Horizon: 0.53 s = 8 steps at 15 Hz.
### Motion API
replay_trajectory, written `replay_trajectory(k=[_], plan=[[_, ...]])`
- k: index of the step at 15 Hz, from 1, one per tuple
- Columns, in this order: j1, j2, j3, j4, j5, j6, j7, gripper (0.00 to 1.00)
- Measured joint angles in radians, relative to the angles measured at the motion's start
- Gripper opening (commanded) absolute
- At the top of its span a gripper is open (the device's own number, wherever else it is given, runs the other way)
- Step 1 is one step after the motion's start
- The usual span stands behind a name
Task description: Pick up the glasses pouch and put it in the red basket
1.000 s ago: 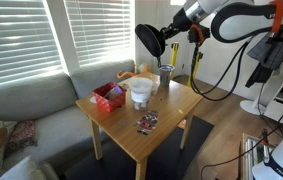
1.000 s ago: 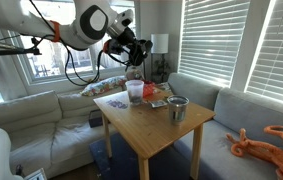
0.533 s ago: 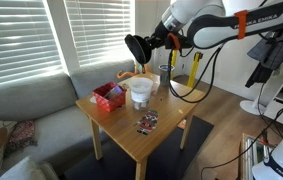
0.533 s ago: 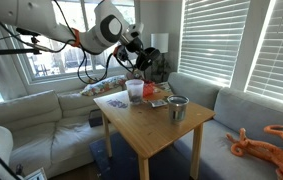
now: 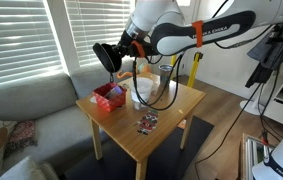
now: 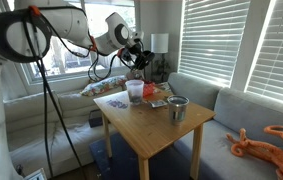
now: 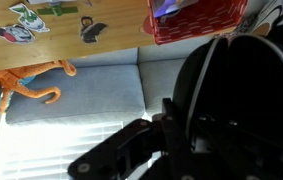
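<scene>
Here, tool point(image 5: 118, 55) clamping glasses pouch point(image 5: 105, 56) above red basket point(image 5: 108, 98), colourful packet point(image 5: 147, 123) nearby.

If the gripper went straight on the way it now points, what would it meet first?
Probably the grey sofa; the red basket lies lower than the held glasses pouch. Depth is unclear.

Arm point(image 5: 176, 30) stretched out – fingers point(image 5: 119, 52) clamped on glasses pouch point(image 5: 105, 56).
</scene>
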Motion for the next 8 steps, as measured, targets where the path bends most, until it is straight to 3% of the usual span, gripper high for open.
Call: replay_trajectory(k=[3, 4, 5, 8], plan=[[0.005, 0.019, -0.008, 0.031, -0.001, -0.004, -0.002, 0.11], [0.005, 0.019, -0.01, 0.033, -0.001, -0.005, -0.003, 0.03], [0.005, 0.019, -0.011, 0.034, -0.001, -0.005, -0.003, 0.03], [0.052, 0.023, -0.062, 0.034, 0.004, 0.001, -0.001, 0.03]])
